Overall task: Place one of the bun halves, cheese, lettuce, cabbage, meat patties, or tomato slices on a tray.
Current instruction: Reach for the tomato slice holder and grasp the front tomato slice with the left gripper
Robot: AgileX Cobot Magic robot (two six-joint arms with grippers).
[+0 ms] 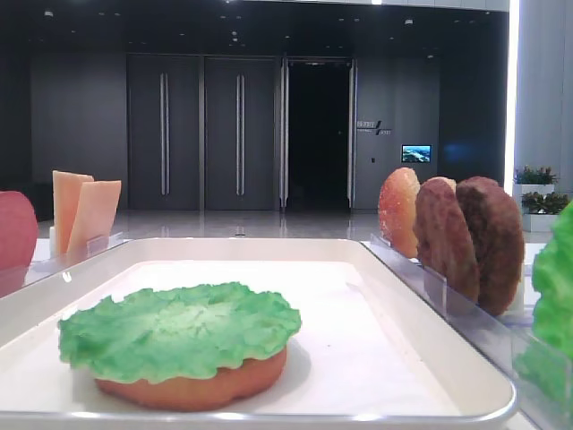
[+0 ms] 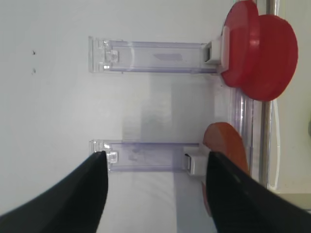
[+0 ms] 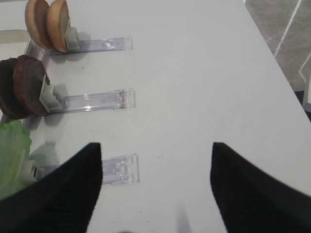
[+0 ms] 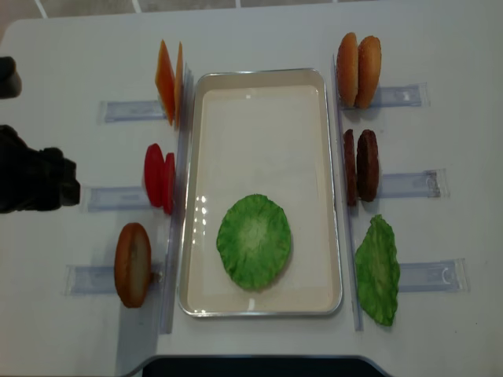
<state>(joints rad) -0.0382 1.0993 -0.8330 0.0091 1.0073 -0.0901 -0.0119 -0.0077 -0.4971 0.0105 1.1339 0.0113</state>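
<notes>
In the low exterior high view the white tray (image 1: 430,358) fills the lower frame, its raised rim running along the bottom and right; a lettuce leaf (image 1: 179,330) lies on a bun half (image 1: 192,383) at lower left of the tray, with bare tray floor behind and to the right; cheese slices (image 1: 82,208) stand upright at left, a speckled bun (image 1: 399,211) and two meat patties (image 1: 470,240) stand on edge in a clear rack (image 1: 448,300) along the right rim. In the right wrist view the right gripper (image 3: 156,160) stands with jaws wide apart and nothing between them, over bare white table (image 3: 194,73); buns, patties and green leaf sit at the left edge. In the left wrist view the left gripper (image 2: 155,167) is likewise spread with nothing held, a clear rack slot between its fingers; tomato slices (image 2: 260,51) stand at upper right, an orange bun just below. In the overhead view the tray lies centred, racks flank both long sides; the left arm (image 4: 31,181) sits at the far left edge, apart from the tomatoes.
</notes>
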